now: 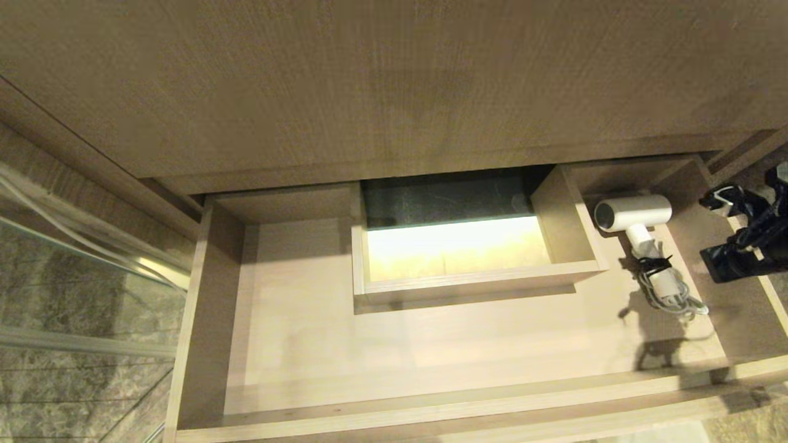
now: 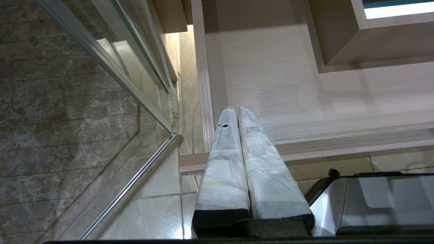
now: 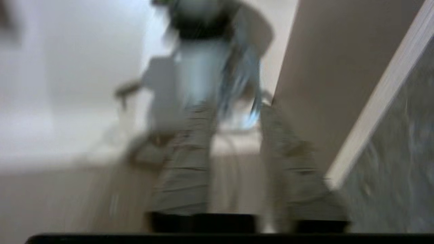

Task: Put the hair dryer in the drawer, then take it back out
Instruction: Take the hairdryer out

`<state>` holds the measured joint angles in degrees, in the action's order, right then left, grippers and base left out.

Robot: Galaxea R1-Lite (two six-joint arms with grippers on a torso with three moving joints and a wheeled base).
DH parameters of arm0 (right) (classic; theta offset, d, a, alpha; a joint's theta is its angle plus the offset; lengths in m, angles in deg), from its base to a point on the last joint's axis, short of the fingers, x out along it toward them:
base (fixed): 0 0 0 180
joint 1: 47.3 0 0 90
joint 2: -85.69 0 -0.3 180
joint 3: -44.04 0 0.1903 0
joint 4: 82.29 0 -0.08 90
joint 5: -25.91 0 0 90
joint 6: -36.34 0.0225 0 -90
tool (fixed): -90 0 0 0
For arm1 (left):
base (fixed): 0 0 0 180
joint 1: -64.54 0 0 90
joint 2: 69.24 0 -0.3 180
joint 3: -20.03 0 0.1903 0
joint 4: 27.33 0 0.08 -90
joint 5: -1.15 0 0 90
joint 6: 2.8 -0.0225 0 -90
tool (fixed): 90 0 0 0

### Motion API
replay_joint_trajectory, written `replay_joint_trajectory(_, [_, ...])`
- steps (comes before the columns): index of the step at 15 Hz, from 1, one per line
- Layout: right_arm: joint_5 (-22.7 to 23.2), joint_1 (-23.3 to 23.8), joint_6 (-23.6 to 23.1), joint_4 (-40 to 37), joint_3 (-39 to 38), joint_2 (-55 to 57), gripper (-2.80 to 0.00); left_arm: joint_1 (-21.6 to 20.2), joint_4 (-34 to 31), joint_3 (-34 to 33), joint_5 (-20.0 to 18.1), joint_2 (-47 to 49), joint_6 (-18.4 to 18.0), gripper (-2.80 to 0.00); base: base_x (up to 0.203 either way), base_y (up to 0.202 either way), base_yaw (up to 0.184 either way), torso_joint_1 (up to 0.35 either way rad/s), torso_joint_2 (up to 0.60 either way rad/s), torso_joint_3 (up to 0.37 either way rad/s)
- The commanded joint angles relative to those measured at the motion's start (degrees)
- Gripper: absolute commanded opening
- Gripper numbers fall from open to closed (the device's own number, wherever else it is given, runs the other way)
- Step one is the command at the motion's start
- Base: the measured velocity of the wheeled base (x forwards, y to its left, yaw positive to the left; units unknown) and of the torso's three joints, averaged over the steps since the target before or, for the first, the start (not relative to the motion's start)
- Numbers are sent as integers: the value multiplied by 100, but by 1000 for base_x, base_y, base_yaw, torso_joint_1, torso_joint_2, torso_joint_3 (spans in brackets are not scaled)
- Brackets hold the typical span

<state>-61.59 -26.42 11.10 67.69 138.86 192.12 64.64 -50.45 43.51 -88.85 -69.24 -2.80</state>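
Note:
The drawer [image 1: 196, 320] stands pulled out, light wood-grain, with a boxed cutout [image 1: 474, 280] in its middle. The white hair dryer [image 1: 634, 212] lies on the drawer floor in the right part, its grey end toward the cutout, its handle and bundled cord [image 1: 668, 292] toward the front. My right arm [image 1: 748, 237] hangs over the drawer's right wall, just beside the dryer. In the blurred right wrist view my right gripper [image 3: 235, 110] is open, with the dryer's handle and cord [image 3: 203, 67] just beyond the fingertips and nothing between them. My left gripper [image 2: 236, 110] is shut and empty over the drawer's front left corner.
A wood cabinet front [image 1: 369, 80] overhangs the back of the drawer. A glass shower door with a metal rail [image 1: 92, 258] stands close on the left over a marble floor. The robot's base [image 2: 373, 203] sits below the drawer's front edge [image 2: 339, 145].

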Motion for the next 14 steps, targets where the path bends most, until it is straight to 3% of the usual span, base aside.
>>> replay_joint_trajectory(1, [-21,-11,258,110,724,920,0,-1,2,-2,0,9,0,-280,0,0,0,0,0,0])
replay_joint_trajectory(6, [-14,-22,1043,10,1117,1085,0,-1,2,-11,0,0,0,-280,0,0,0,0,0,0])
replay_joint_trajectory(11, [95,-113,1091,-136,1110,1040,0,-1,2,-2,0,0,0,-280,0,0,0,0,0,0])
replay_joint_trajectory(14, [101,-260,1265,382,1171,1384,0,-1,2,-2,0,5,0,-280,0,0,0,0,0,0])
